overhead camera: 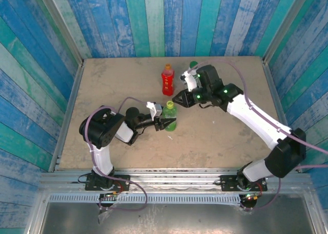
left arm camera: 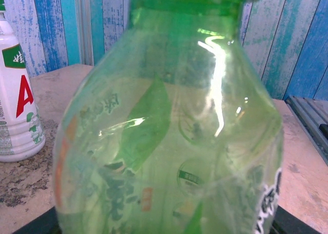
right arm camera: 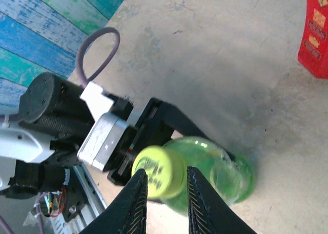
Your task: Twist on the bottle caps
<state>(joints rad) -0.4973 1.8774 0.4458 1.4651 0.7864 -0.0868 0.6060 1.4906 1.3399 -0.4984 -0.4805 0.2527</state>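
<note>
The clear green bottle (overhead camera: 170, 122) stands upright mid-table, and my left gripper (overhead camera: 165, 123) is shut on its body from the left. The same bottle (left arm camera: 169, 131) fills the left wrist view. A yellow-green cap (right arm camera: 159, 170) sits on its neck. My right gripper (right arm camera: 166, 173) hovers at that cap with its jaws a narrow gap apart. The cap shows between and beyond the fingertips (right arm camera: 139, 193), and no squeeze on it is visible. From above, the right gripper (overhead camera: 177, 99) points down-left, just right of the cap (overhead camera: 170, 106).
The red bottle (overhead camera: 168, 80) with an orange cap stands behind the green one; it appears at the right wrist view's top right as the red bottle (right arm camera: 315, 34). The white labelled bottle (left arm camera: 15, 106) stands by the right arm, its dark green cap (overhead camera: 193, 65) on top. Blue plank walls surround the table.
</note>
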